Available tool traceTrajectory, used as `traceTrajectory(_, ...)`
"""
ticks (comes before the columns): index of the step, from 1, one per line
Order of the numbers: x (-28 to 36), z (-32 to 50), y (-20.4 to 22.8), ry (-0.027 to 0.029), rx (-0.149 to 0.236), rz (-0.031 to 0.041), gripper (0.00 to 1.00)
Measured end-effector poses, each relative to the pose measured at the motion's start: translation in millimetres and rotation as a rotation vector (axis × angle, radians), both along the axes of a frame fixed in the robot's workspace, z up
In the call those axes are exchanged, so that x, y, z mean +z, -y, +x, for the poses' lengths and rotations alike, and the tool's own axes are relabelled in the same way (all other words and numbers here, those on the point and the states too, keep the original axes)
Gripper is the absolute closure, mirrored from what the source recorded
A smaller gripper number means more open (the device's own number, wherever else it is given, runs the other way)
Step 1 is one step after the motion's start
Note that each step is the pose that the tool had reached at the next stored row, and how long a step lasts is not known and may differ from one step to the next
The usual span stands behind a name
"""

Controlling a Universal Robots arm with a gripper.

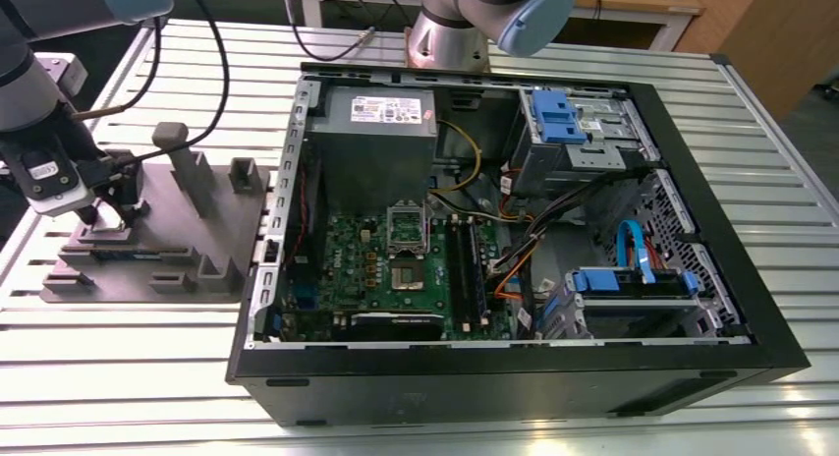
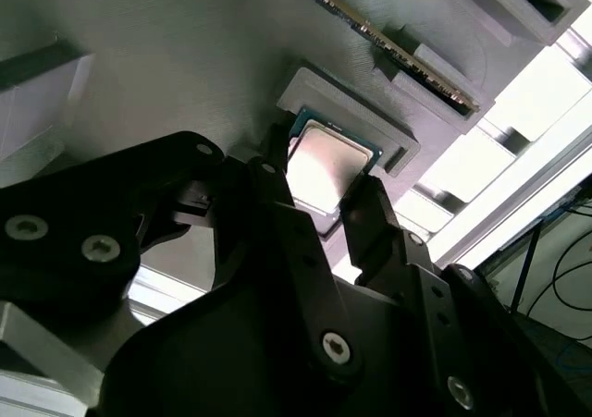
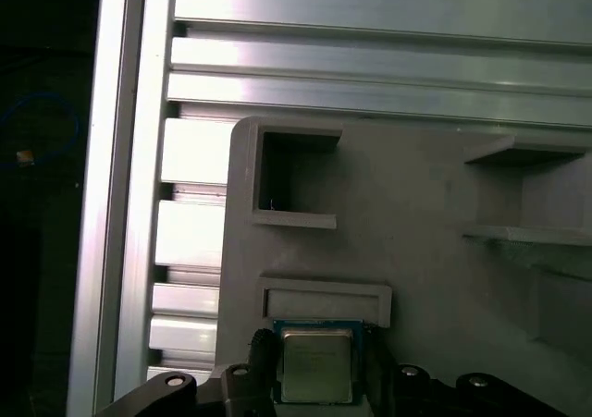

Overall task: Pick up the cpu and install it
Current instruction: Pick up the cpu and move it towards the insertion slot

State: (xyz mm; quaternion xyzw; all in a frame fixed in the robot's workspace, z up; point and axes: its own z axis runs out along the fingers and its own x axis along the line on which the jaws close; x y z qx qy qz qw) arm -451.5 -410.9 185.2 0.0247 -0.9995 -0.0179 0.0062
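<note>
Your tool (image 2: pixel 326 193) has its two black fingers (image 2: pixel 276 184) drawn in against opposite edges of the cpu (image 2: pixel 324 163). The cpu lies flat, metal top up, seated in its shallow pocket of the grey fixture (image 2: pixel 185 56).

The first wrist view looks straight down on the same grip. It shows the cpu (image 3: pixel 316 366) between the fingertips and a raised lip just beyond it. A square recess (image 3: pixel 296 181) sits further out, then the slatted counter (image 3: pixel 194 232) past the fixture's edge.

The exterior view adds the arm's pose. The wrist stands upright and the tool (image 1: pixel 112 218) points down onto the fixture (image 1: pixel 171 230). The open computer case (image 1: pixel 525 230) with its green motherboard (image 1: pixel 380 269) stands well apart from the tool, toward the exterior view's right.
</note>
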Motion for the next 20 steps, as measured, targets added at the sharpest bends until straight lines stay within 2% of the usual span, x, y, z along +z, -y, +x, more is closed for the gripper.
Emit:
traceTrajectory(7,-4.3,-0.1,0.1,-0.0005,0.0,-0.0002,0.5)
traceTrajectory(20,-2.9,-0.1,0.0,-0.0004,0.0,0.0001,0.5)
